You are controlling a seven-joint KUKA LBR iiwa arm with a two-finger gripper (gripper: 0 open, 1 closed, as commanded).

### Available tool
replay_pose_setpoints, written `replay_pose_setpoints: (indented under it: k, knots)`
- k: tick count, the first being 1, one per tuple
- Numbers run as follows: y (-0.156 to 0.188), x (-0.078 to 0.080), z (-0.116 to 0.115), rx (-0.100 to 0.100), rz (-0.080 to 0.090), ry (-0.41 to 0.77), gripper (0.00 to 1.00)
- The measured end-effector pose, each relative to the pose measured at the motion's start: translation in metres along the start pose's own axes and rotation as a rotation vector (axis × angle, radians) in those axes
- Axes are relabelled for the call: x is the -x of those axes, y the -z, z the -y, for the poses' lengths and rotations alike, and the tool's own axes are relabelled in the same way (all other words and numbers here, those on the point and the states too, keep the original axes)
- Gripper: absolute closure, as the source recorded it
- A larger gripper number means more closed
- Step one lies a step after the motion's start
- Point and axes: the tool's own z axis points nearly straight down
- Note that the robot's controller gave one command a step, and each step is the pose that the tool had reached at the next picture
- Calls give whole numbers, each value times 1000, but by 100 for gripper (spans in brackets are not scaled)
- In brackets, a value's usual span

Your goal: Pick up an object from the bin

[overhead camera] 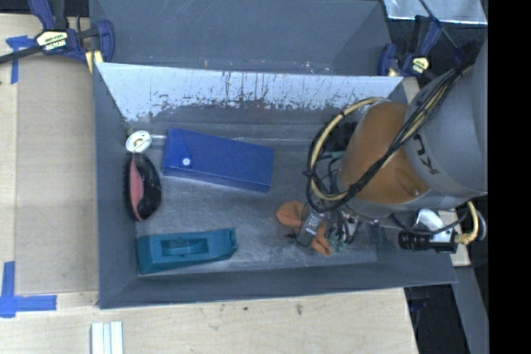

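The tool sits low in the lower right of the grey bin, just beside a small orange lump; whether it is apart or together cannot be told. Further left lie a blue box, a teal block, a black-and-pink oval and a small white disc.

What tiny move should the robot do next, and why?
Probably nudge toward the view's left, onto the small orange thing: the gripper sits low right beside it, while the blue box and teal object lie farther away.
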Motion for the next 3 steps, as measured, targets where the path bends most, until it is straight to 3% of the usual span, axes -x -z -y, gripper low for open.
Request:
replay_pose_setpoints:
  k: [3]
  knots:
    - [16,1,0,1,2,1,100]
